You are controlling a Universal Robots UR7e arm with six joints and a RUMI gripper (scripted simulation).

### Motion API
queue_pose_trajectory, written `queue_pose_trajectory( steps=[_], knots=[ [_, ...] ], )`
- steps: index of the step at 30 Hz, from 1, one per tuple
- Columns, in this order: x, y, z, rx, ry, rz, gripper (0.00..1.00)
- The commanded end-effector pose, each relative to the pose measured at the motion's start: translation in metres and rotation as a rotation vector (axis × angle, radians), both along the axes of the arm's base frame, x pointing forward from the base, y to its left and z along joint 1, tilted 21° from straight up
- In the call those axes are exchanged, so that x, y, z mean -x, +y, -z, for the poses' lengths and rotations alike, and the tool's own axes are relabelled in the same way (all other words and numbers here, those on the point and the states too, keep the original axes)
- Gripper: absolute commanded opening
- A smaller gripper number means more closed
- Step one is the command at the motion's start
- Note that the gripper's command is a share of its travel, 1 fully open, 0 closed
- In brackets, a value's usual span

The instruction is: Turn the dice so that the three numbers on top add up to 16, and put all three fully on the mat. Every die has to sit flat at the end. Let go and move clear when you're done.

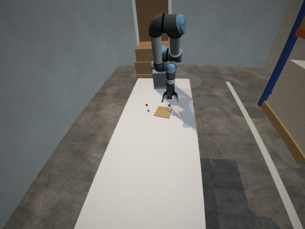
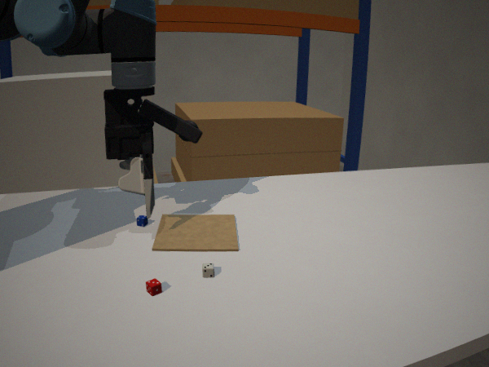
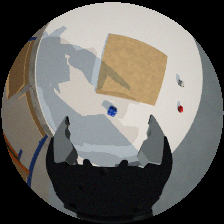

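A small blue die (image 1: 169,105) (image 2: 142,220) (image 3: 112,111) lies on the white table just off the edge of the brown mat (image 1: 163,112) (image 2: 196,232) (image 3: 135,67). A red die (image 1: 146,104) (image 2: 153,286) (image 3: 181,107) and a white die (image 1: 148,110) (image 2: 208,270) (image 3: 180,83) lie on the table on the other side of the mat, apart from each other. My gripper (image 1: 170,98) (image 2: 147,204) (image 3: 108,116) is open and empty. It hangs just above the blue die, its fingertips close to the table. No die is on the mat.
The long white table (image 1: 147,165) (image 2: 326,265) runs towards the camera in the top view. Cardboard boxes (image 2: 261,136) and a blue rack post (image 2: 356,81) stand behind the table. The arm's base (image 1: 160,79) is at the table's far end.
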State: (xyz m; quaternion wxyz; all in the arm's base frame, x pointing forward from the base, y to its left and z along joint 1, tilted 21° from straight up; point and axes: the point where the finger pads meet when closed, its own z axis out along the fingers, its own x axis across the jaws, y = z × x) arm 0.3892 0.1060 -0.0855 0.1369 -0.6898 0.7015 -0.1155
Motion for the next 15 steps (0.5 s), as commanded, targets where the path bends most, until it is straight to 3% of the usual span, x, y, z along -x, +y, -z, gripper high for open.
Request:
queue_pose_trajectory(
  steps=[1,15],
  knots=[
    [-0.0001,0.0000,-0.0004,0.000,-0.001,0.000,1.00],
    [0.0013,-0.0001,-0.0043,0.000,-0.001,0.000,1.00]
  ],
)
